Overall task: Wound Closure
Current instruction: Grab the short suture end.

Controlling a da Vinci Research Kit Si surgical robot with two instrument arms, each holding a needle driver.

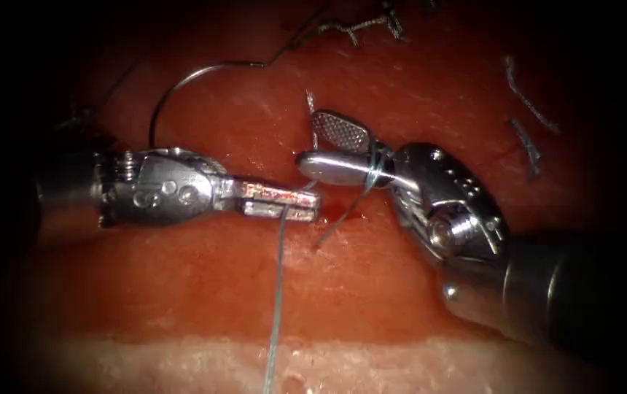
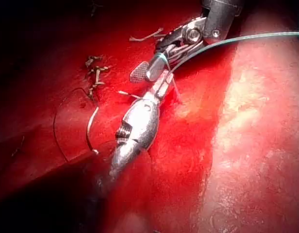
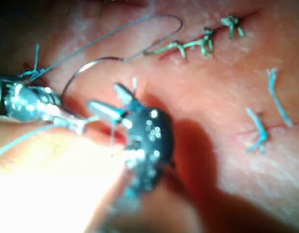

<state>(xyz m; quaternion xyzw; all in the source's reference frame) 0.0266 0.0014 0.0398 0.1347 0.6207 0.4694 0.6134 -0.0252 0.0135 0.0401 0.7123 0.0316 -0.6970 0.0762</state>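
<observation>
Gripping thread, left end effector lay clamped; right end effector gaped, thread looped round it. Needle lay free on tissue, behind the left tool, left of cut.

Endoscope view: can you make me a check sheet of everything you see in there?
Surface: tissue, with red fluid at the cut.
Job's things: needle lies free, left of the cut, held by neither tool; thread runs from the left jaws toward the near edge.
Clutter: cut ends of thread on the right; knotted stitches farther back.
End effectors: left end effector shut on the thread; right end effector open, holding nothing, with thread looped around it.
Cables: nothing seen.
Surroundings: nothing seen.
</observation>
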